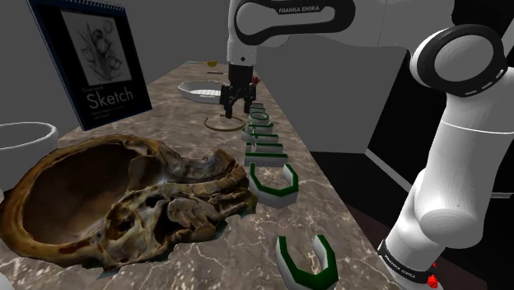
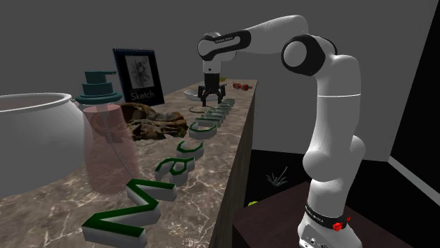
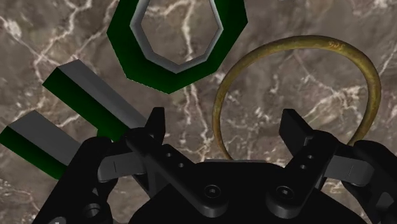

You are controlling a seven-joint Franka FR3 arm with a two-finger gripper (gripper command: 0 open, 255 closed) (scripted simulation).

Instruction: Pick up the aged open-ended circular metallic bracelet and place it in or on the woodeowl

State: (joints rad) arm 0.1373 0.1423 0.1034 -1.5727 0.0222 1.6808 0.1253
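Nearest the camera, in the lower left of the shoulder view, a gnarled, hollow brown bowl (image 1: pixel 123 202) with a ragged rim lies on a brown marble counter (image 1: pixel 239 239). At the far left edge, the rim of a white bowl (image 1: pixel 25 136) shows behind it. In the upper left a dark sketch pad (image 1: pixel 91 58) stands leaning back, with a flower drawing and the word "Sketch" on its cover. Near the upper middle, a shallow white dish (image 1: pixel 200 91) sits toward the counter's far end. Just in front of it the black gripper (image 1: pixel 233 105) points down, its two fingers spread wide and clasping nothing. Directly beneath it the bracelet (image 3: pixel 331 46), a thin, dull-gold ring, lies flat on the marble, well apart from the brown bowl. From the wrist camera, one side of the ring runs between the parted fingers. Right of the bracelet, a row of green-faced, white-sided block letters (image 1: pixel 276 196) runs along the counter's edge toward the lower middle. The white arm (image 1: pixel 461 148) rises along the right side.
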